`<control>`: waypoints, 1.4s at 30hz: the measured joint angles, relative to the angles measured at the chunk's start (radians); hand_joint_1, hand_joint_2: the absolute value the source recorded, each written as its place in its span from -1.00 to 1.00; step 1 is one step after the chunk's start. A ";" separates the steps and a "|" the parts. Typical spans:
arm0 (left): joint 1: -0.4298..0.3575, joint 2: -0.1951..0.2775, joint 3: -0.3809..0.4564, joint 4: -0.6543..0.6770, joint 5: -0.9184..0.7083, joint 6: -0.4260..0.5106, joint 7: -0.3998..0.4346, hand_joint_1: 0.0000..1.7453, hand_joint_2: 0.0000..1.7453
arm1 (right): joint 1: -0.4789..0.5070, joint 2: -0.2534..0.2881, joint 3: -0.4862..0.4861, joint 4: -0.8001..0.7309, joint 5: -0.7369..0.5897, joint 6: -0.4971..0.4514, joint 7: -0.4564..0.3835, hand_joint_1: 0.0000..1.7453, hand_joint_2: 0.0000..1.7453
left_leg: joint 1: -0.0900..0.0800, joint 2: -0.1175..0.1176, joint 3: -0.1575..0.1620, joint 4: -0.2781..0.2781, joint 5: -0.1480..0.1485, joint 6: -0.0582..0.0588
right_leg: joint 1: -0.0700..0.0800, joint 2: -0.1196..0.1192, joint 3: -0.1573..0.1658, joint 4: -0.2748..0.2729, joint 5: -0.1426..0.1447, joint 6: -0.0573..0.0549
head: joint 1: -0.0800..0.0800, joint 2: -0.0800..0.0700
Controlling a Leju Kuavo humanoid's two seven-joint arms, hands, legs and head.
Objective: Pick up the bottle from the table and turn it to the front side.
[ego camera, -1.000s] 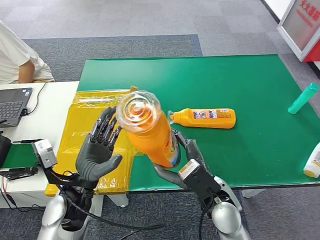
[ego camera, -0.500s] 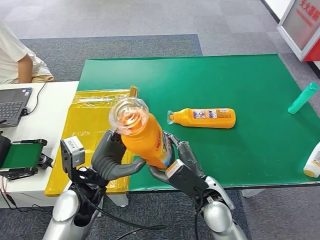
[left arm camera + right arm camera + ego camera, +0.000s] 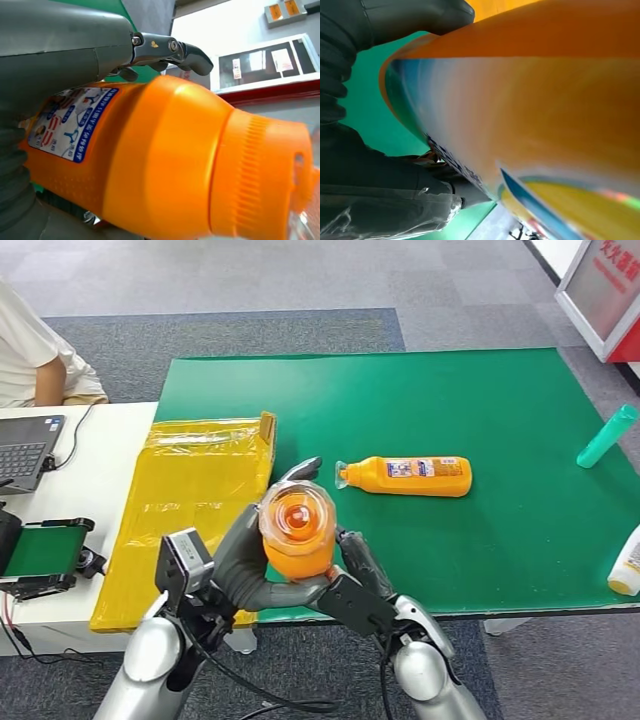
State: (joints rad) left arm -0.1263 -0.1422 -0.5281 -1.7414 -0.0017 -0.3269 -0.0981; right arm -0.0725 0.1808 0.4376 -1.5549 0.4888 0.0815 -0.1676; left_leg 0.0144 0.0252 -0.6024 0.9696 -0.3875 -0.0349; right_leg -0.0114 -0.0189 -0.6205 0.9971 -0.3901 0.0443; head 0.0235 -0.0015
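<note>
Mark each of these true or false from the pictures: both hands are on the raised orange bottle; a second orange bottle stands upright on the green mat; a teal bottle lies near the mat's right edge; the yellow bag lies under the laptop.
1. Both hands are on the raised orange bottle. True: the left hand and the right hand grip it from either side.
2. A second orange bottle stands upright on the green mat. False: it lies on its side.
3. A teal bottle lies near the mat's right edge. True.
4. The yellow bag lies under the laptop. False: they are apart, the bag beside the mat.
</note>
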 joint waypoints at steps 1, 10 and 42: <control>-0.001 0.003 -0.005 0.000 -0.005 0.001 -0.001 1.00 1.00 | 0.001 -0.001 0.000 0.003 0.000 -0.002 -0.001 1.00 1.00 | 0.000 0.000 0.000 0.000 0.000 0.000 | 0.000 0.000 0.000 0.000 0.000 0.000 | 0.000 0.000; 0.003 0.019 -0.011 0.000 -0.020 0.017 -0.007 1.00 1.00 | 0.009 -0.003 -0.013 0.011 -0.006 -0.013 -0.002 1.00 1.00 | 0.000 0.000 0.000 0.000 0.000 0.000 | 0.000 0.000 0.000 0.000 0.000 0.000 | 0.000 0.000; 0.099 -0.035 0.264 -0.038 -0.623 0.324 -0.043 1.00 -1.00 | 0.141 0.016 -0.224 -0.253 -0.050 -0.009 0.032 -1.00 1.00 | 0.000 0.000 -0.001 0.000 0.000 0.000 | 0.000 0.000 -0.001 0.000 0.000 0.000 | 0.000 0.000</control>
State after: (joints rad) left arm -0.0275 -0.1772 -0.2638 -1.7796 -0.6251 -0.0029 -0.1414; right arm 0.0683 0.1973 0.2136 -1.8083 0.4386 0.0730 -0.1359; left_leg 0.0143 0.0251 -0.6039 0.9696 -0.3876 -0.0349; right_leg -0.0114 -0.0189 -0.6219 0.9971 -0.3901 0.0444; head 0.0235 -0.0016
